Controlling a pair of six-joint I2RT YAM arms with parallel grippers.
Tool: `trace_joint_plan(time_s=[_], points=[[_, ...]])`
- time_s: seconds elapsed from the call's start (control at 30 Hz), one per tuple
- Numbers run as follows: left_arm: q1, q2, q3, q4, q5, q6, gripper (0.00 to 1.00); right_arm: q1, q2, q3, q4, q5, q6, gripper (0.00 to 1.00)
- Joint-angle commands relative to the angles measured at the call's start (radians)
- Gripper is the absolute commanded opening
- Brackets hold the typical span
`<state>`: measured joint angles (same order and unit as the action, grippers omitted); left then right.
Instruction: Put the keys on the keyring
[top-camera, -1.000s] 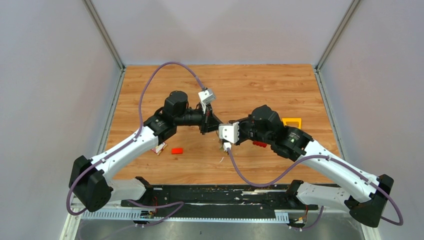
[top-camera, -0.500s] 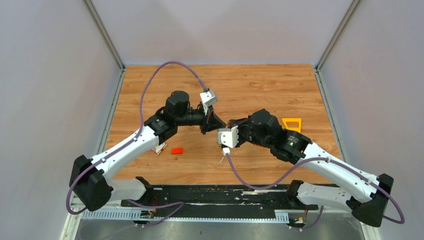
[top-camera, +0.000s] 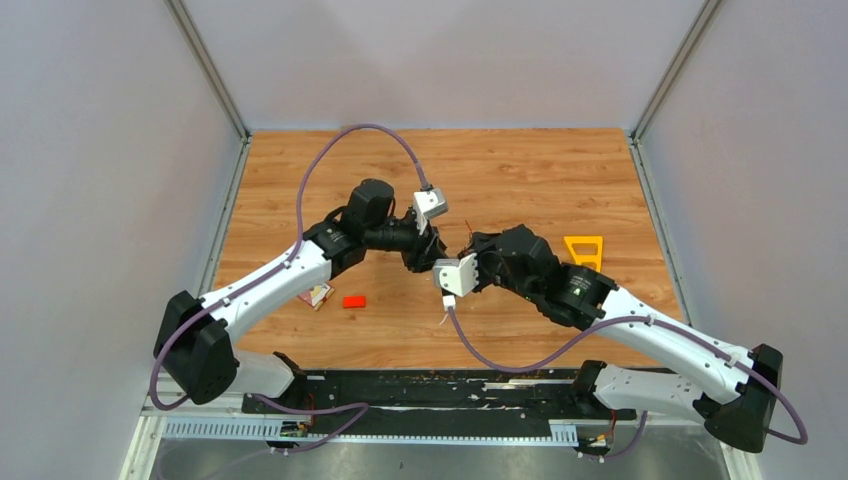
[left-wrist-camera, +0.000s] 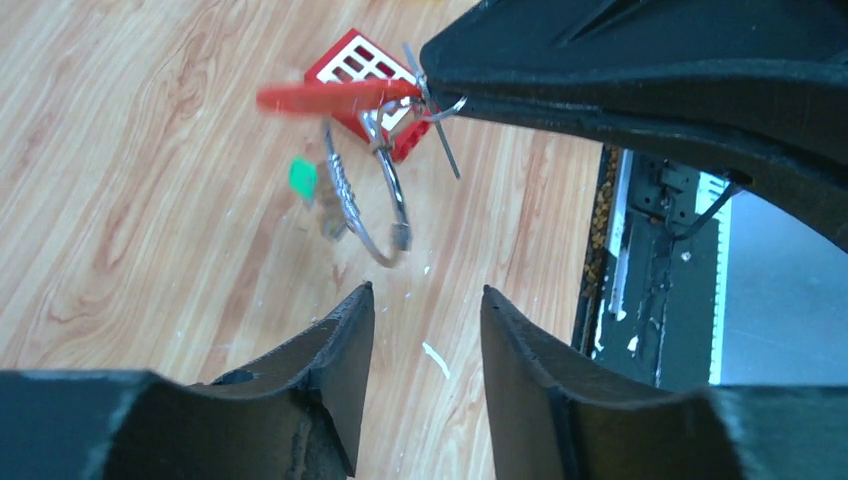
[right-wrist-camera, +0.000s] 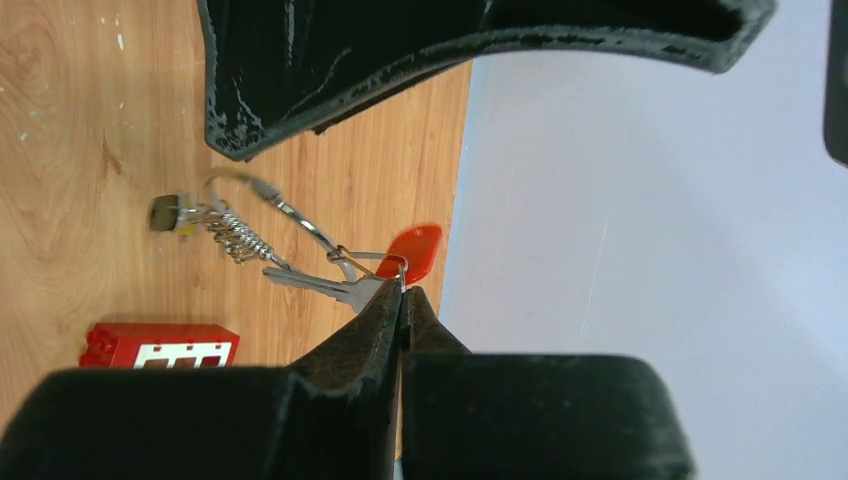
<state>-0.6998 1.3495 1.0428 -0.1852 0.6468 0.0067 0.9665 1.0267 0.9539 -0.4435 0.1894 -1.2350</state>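
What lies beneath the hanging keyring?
Beneath the keyring lie a red block with white squares, a small green piece and bare table. The red key and right hand cover part of the block.

We count one keyring (left-wrist-camera: 400, 237), one red-headed key (right-wrist-camera: 415, 250) and one silver key (right-wrist-camera: 310, 283) that we can make out, one plain red block (top-camera: 353, 300), one white-squared red block (top-camera: 318, 294), one yellow piece (top-camera: 583, 247) and two arms (top-camera: 265, 285).

No legible txt, labels, brands or nos. in any view.
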Motion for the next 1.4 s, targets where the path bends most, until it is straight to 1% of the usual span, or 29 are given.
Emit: trace_joint_plan(time_s=[0.0, 0.1, 0.2, 0.27, 0.43, 0.53, 0.73, 0.93, 1.03, 1.37], points=[[0.012, -0.039, 0.006, -0.022, -0.040, 0.122, 0.54, 0.003, 0.002, -0.003, 0.055, 0.062, -0.035, 0.00], [0.044, -0.087, -0.035, 0.004, -0.083, 0.145, 0.65, 0.008, 0.021, 0.011, 0.041, 0.057, -0.036, 0.00], [0.086, -0.138, -0.069, 0.016, -0.120, 0.163, 0.72, 0.026, 0.058, 0.037, 0.029, 0.044, -0.027, 0.00], [0.110, -0.172, -0.085, 0.012, -0.147, 0.178, 0.74, 0.040, 0.097, 0.062, 0.026, 0.022, -0.010, 0.00], [0.138, -0.238, -0.101, -0.044, -0.224, 0.247, 0.77, 0.076, 0.190, 0.185, -0.045, -0.049, 0.086, 0.00], [0.140, -0.250, -0.110, -0.065, -0.275, 0.276, 0.78, 0.080, 0.206, 0.206, -0.060, -0.070, 0.118, 0.00], [0.140, -0.240, -0.115, -0.057, -0.304, 0.277, 0.80, 0.050, 0.212, 0.079, -0.045, 0.014, 0.091, 0.00], [0.140, -0.222, -0.115, -0.050, -0.319, 0.282, 0.81, -0.048, 0.270, -0.034, -0.037, 0.036, 0.085, 0.00], [0.140, -0.218, -0.117, -0.052, -0.324, 0.286, 0.82, -0.080, 0.307, -0.059, -0.069, 0.041, 0.095, 0.00], [0.140, -0.220, -0.124, -0.065, -0.319, 0.297, 0.83, -0.085, 0.361, -0.076, -0.242, 0.068, 0.171, 0.00]])
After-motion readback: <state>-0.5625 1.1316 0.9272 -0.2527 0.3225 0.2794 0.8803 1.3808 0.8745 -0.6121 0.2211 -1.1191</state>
